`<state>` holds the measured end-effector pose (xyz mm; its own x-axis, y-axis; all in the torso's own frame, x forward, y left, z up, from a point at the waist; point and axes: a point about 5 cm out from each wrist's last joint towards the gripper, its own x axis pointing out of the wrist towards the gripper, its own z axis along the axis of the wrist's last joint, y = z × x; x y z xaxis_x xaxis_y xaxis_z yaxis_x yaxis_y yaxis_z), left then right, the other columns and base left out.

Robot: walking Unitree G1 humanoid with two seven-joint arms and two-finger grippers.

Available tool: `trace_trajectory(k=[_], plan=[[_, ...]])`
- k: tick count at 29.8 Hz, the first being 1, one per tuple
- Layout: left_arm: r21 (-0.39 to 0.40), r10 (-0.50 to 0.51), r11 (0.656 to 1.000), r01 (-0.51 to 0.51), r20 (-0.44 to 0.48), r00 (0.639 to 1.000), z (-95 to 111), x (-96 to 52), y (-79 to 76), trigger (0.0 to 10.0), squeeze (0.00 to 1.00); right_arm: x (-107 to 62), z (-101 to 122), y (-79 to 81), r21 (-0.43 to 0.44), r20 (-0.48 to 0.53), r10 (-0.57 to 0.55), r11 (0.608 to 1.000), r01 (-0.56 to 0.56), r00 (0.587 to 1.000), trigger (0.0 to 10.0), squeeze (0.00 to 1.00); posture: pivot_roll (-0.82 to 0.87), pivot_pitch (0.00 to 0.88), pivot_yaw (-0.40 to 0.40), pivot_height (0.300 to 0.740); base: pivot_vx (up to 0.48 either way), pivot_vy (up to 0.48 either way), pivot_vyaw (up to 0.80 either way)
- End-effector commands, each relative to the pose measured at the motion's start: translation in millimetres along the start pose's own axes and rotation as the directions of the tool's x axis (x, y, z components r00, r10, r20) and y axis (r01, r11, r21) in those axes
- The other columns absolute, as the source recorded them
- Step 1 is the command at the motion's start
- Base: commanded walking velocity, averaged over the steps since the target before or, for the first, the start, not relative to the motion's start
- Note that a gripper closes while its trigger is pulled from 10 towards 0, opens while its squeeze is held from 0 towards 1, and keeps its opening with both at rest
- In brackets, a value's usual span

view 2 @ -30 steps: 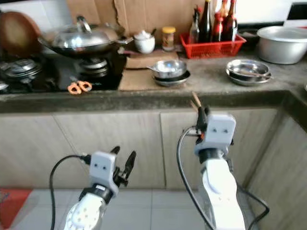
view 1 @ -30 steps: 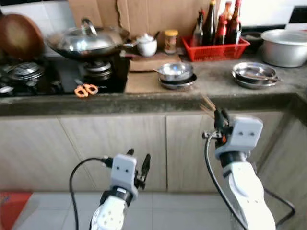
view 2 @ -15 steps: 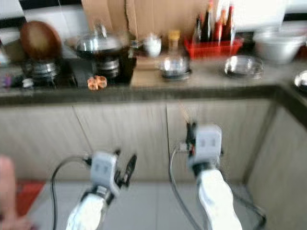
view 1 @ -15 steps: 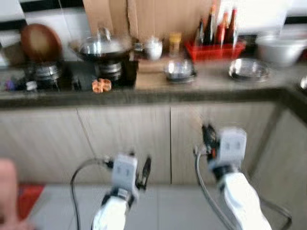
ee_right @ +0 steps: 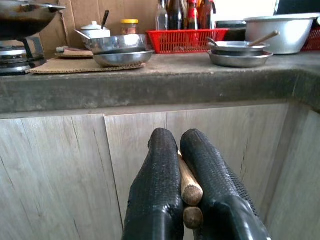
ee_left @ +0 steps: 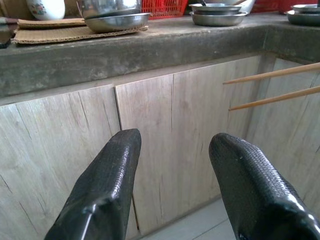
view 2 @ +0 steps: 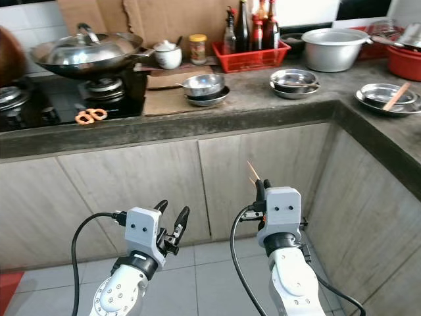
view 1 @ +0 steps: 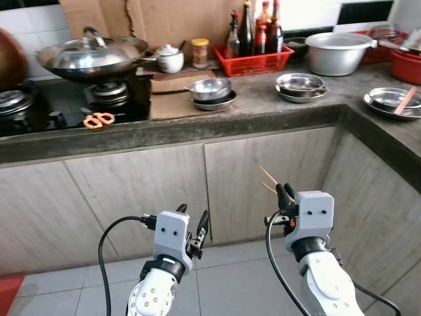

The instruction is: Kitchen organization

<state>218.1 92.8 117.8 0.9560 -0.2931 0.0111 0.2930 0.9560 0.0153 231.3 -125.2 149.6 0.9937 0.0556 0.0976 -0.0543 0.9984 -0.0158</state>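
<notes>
Two chopsticks sit clamped in the right gripper jaws, long axis toward 11 o'clock, table beyond at 12; left gripper jaws apart, idle.

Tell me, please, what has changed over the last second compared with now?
Mostly the camera moved: the view swung right, so the counter's corner and more dishes came into sight. The right gripper stays shut on the chopsticks, held lower against the cabinets. The left gripper stays open and empty. The wok, scissors and bowls lie as before.
</notes>
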Motion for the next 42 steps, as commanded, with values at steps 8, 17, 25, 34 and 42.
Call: trace_trajectory(k=[8,17,25,34,42], plan=[[0.012,-0.013,1.000,0.013,-0.020,1.000,-1.7,-2.1,2.1,10.0,0.00,-2.3,-5.7,4.9,-0.010,-0.025,0.003,1.000,-0.003,1.000,0.0,0.00,0.07,0.006,0.029,0.740,0.000,0.345,-0.79],[0.009,-0.033,0.999,0.033,-0.024,0.999,-2.1,-1.6,0.2,10.0,0.00,-4.3,-7.8,7.5,-0.017,-0.035,0.004,1.000,-0.005,0.999,0.0,0.00,0.06,0.011,0.038,0.740,0.000,0.393,-0.79],[0.008,-0.041,0.999,0.041,-0.026,0.999,-1.1,-1.2,-0.7,10.0,0.00,-4.6,-7.6,7.0,-0.022,-0.037,-0.004,1.000,0.003,0.999,0.0,0.00,0.06,0.021,0.037,0.740,0.000,0.200,-0.79],[0.049,-0.090,0.995,0.091,-0.026,0.996,-1.0,-1.0,-5.8,10.0,0.00,-4.7,-6.3,7.8,-0.029,-0.032,-0.008,1.000,0.007,0.999,0.0,0.00,0.06,0.024,0.038,0.740,0.000,-0.032,-0.78],[0.061,-0.075,0.995,0.077,-0.030,0.997,-1.2,-0.8,-4.4,10.0,0.00,-4.8,-6.0,8.0,-0.030,-0.030,-0.013,0.999,0.012,0.999,0.0,0.00,0.06,0.025,0.043,0.740,0.000,-0.429,-0.78]])
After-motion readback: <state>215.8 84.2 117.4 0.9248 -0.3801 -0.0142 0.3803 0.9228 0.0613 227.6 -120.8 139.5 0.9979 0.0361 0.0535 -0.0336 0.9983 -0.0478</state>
